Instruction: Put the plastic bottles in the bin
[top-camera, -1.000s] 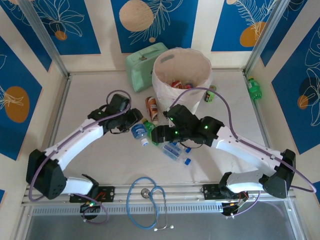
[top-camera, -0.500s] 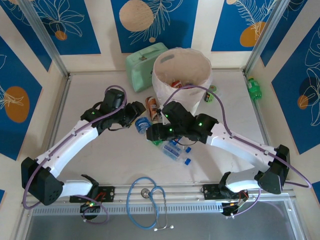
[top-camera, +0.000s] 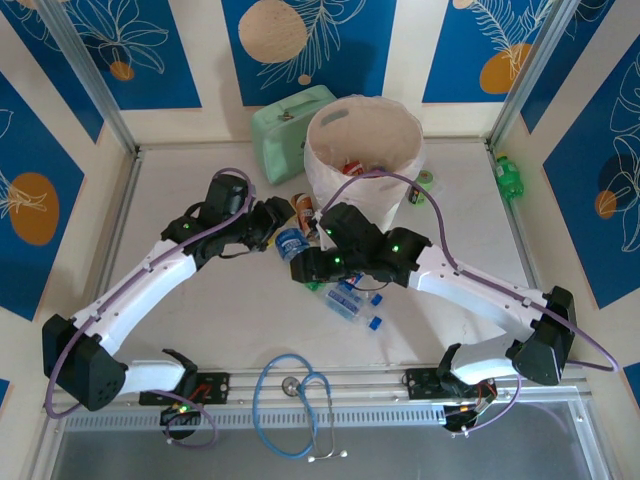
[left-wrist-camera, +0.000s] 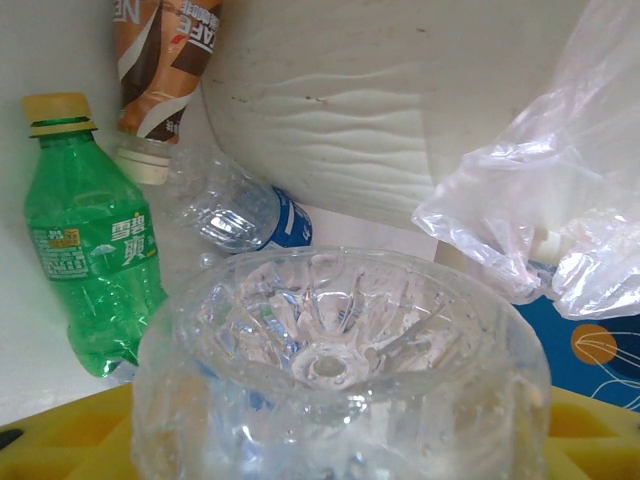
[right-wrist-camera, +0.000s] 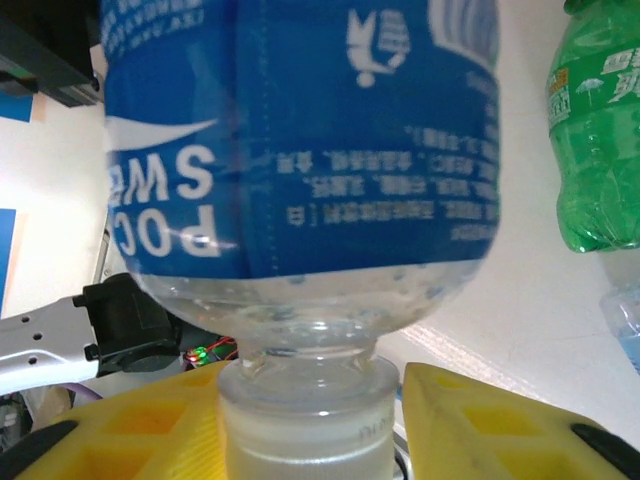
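From above, the left claw (top-camera: 278, 230) holds a clear blue-banded plastic bottle (top-camera: 291, 243) over the desk (top-camera: 240, 320). The round pale plastic bin (top-camera: 322, 160) is just beyond it, and the right claw (top-camera: 303, 266) is close beside. The left wrist view adds the grip: the left claw (left-wrist-camera: 340, 440) is clamped round the bottle's moulded base, likely for the lift, with a green soda bottle (left-wrist-camera: 85, 260) ahead-left. The right wrist view shows a blue-labelled clear plastic bottle (right-wrist-camera: 300, 150) with its neck between the yellow fingers (right-wrist-camera: 480, 420). Whether they pinch it I cannot tell.
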